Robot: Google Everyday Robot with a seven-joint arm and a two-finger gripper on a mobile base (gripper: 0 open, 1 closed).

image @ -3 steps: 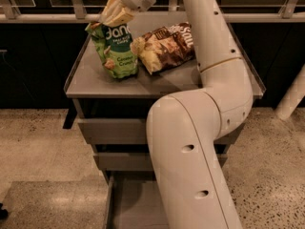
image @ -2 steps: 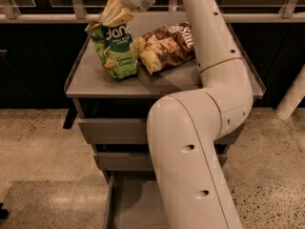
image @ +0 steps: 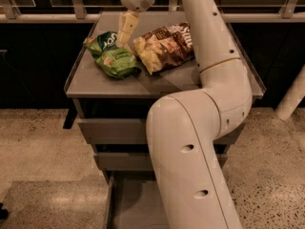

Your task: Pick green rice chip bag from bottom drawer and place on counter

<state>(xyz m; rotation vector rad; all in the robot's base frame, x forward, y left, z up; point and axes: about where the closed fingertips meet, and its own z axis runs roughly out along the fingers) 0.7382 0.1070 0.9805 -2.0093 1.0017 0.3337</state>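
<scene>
On the counter [image: 95, 82], toward its left rear: green rice chip bag [image: 113, 57], lying flat and crinkled, white lettering facing up. Rests wholly on the grey top, well above the bottom drawer. Just beside it to the right: larger brown-and-cream chip bag [image: 164, 44], also flat; near edges close or touching, cannot tell which.

Directly above the green bag's rear end: gripper [image: 113, 14], fingers spread wide apart, nothing between them. One pale finger [image: 127, 27] pointing down, tip at or just over the bag's top edge; contact not clear. Other finger up at the top edge of view, pointing left.

Behind the gripper: white arm [image: 205, 80], reaching over the counter's right half, then bending down in front of the cabinet and covering much of its right side.

Below the counter: two upper drawers [image: 112, 130], pushed in. At the very bottom: bottom drawer [image: 136, 206], pulled out, a strip of its grey floor showing left of the arm.

Around the cabinet: speckled floor [image: 33, 142]; behind it, a pale rail [image: 47, 18] against dark panels.
</scene>
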